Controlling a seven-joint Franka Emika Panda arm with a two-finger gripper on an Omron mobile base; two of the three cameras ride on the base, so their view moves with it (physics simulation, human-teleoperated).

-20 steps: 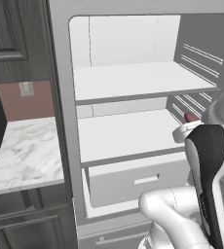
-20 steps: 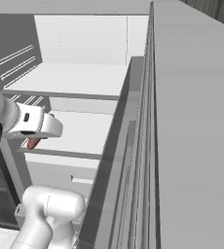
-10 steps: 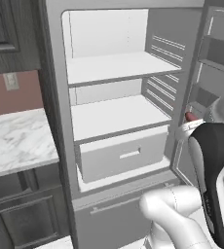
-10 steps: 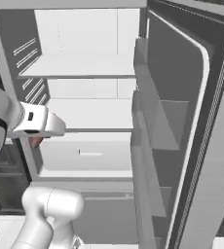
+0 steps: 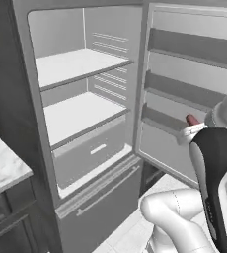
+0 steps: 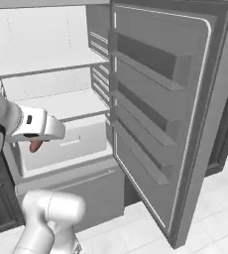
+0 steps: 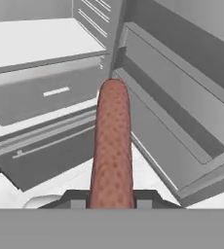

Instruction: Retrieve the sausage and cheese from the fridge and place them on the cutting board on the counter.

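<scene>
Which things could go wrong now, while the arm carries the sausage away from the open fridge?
1. The sausage sticks far out past the jaws, held at one end only; a quick swing might let it slip.
2. The open fridge door with its shelves stands close on the right; the protruding sausage could knock against it.

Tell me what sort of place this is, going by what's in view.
A kitchen, most likely, and a rendered one. An open fridge with white shelves and a drawer stands beside a marble counter over dark cabinets. The arm holds a sausage.
</scene>
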